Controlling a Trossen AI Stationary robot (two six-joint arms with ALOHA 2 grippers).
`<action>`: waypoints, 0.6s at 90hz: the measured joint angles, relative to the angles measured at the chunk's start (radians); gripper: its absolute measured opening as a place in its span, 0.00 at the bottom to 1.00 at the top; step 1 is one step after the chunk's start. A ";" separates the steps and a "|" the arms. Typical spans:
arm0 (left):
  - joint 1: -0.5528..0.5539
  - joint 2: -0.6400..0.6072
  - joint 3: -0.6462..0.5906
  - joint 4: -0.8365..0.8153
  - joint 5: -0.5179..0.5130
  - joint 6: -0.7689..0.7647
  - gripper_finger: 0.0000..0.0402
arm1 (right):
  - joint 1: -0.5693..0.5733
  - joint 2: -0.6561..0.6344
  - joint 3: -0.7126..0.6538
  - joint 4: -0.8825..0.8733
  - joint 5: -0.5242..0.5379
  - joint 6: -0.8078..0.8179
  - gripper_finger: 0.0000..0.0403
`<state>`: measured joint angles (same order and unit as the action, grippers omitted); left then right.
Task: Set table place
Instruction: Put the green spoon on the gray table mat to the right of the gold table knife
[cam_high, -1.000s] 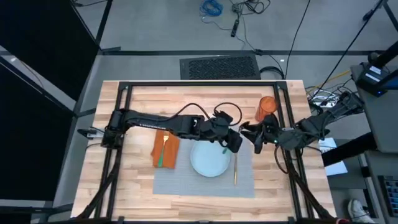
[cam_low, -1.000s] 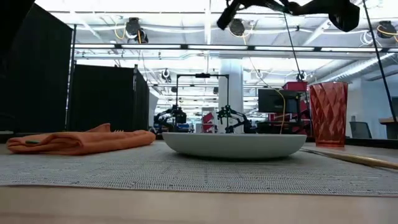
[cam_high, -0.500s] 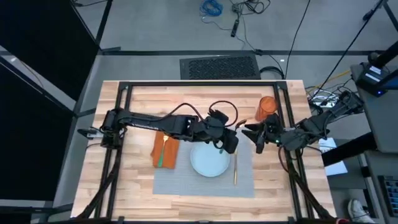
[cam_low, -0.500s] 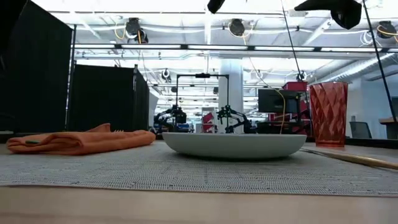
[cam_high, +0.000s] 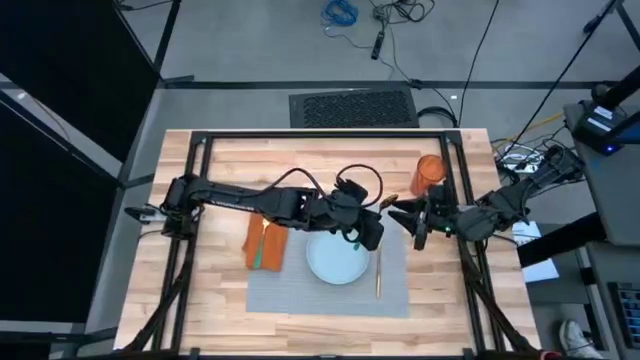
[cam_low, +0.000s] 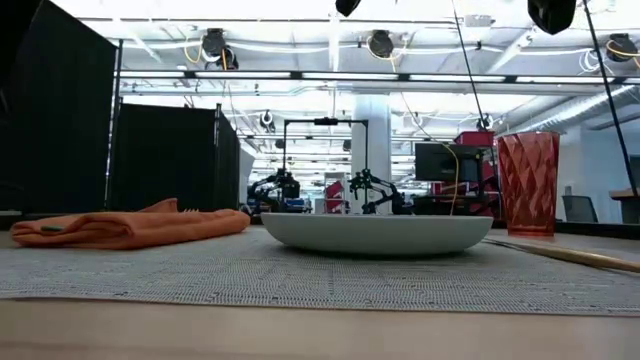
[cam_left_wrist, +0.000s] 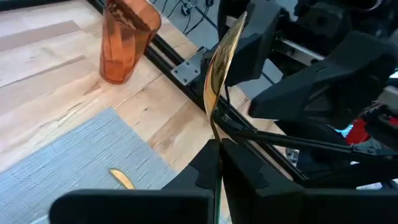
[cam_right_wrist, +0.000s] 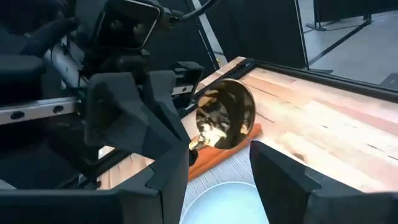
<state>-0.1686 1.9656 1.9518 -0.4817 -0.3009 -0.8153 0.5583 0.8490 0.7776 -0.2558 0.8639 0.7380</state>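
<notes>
From above, the grey place (cam_high: 330, 272) lies on the table (cam_high: 220, 300), bearing a plate (cam_high: 336, 258); both arms meet above its far right corner. Left wrist view: the left claw (cam_left_wrist: 217, 149) is clamped on a gold spoon (cam_left_wrist: 221, 59). Right wrist view: the right claw (cam_right_wrist: 214, 163) stands apart before the spoon

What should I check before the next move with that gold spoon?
1. Spoon held: ok, left gripper jaws shut on its handle, bowl end up.
2. Right gripper ready: ok, jaws apart, facing the spoon's bowl.
3. Spoon between right jaws: not ok, it sits ahead of them.
4. Room on placemat: ok, bare strip beside the knife.
5. Cup upright: ok.
</notes>
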 joint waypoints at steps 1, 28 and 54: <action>-0.001 0.000 0.000 0.002 0.000 0.000 0.00 | 0.000 0.000 0.000 0.000 0.000 -0.002 0.39; -0.025 0.000 0.000 0.022 0.039 -0.016 0.00 | 0.000 0.000 0.000 0.011 -0.002 -0.052 0.36; -0.042 -0.002 -0.001 0.041 0.064 -0.017 0.00 | 0.017 0.000 0.000 0.166 -0.033 -0.184 0.32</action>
<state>-0.2108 1.9640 1.9511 -0.4404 -0.2371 -0.8318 0.5752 0.8494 0.7776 -0.0897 0.8310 0.5542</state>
